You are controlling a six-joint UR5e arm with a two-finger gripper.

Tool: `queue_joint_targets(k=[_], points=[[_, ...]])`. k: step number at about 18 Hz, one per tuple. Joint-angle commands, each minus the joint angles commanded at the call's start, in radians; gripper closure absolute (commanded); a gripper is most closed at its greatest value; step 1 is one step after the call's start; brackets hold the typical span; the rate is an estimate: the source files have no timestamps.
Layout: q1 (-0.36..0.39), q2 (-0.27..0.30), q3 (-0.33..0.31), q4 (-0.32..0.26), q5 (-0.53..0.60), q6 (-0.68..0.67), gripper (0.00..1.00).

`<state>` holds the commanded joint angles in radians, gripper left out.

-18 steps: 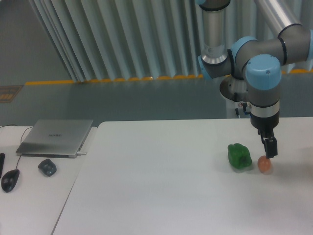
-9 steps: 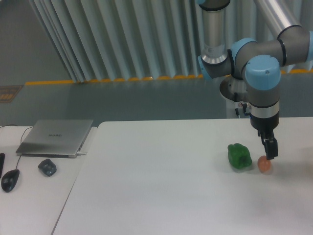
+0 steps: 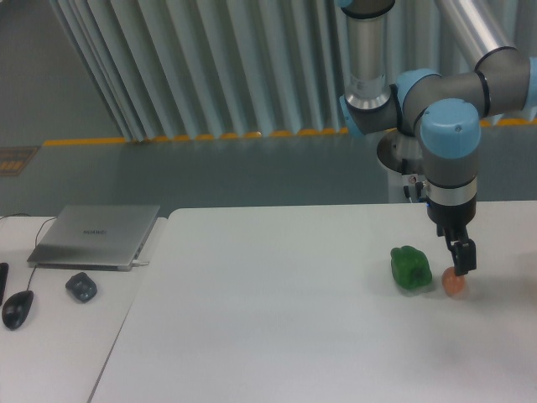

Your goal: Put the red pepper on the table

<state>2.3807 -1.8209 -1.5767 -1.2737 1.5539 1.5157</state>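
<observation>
No red pepper shows in the camera view; it is hidden or out of frame. The white table (image 3: 277, 319) fills the lower right. My gripper (image 3: 461, 259) hangs straight down from the blue-and-grey arm, its dark fingertips well above a small orange ball (image 3: 454, 284). I see the fingers edge-on as one narrow dark shape with nothing visible between them, so I cannot tell whether they are open or shut. A green pepper (image 3: 411, 268) lies on the table just left of the gripper.
On the off-white desk (image 3: 50, 336) to the left lie a closed laptop (image 3: 96, 235), a small dark object (image 3: 81, 287) and a black mouse (image 3: 18, 308). The arm's base column (image 3: 369, 59) stands behind the table.
The gripper has hardly moved. The green pepper and the ball have stayed in place.
</observation>
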Motion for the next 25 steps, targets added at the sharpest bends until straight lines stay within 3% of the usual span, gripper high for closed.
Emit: queue_joint_targets(k=[1,4,8,13,18,22,25], points=[[-0.002,0.003,-0.020,0.054,0.008,-0.035,0.00],[0.002,0.000,-0.005,0.070,0.021,-0.035,0.00],[0.002,-0.034,0.047,0.088,0.222,-0.028,0.00],[0.031,-0.051,0.050,0.163,0.230,-0.037,0.00],[0.153,-0.072,0.056,0.229,0.230,-0.031,0.00],[0.222,-0.129,0.122,0.237,0.226,-0.020,0.00],[0.239,-0.162,0.133,0.296,0.227,0.014,0.00]])
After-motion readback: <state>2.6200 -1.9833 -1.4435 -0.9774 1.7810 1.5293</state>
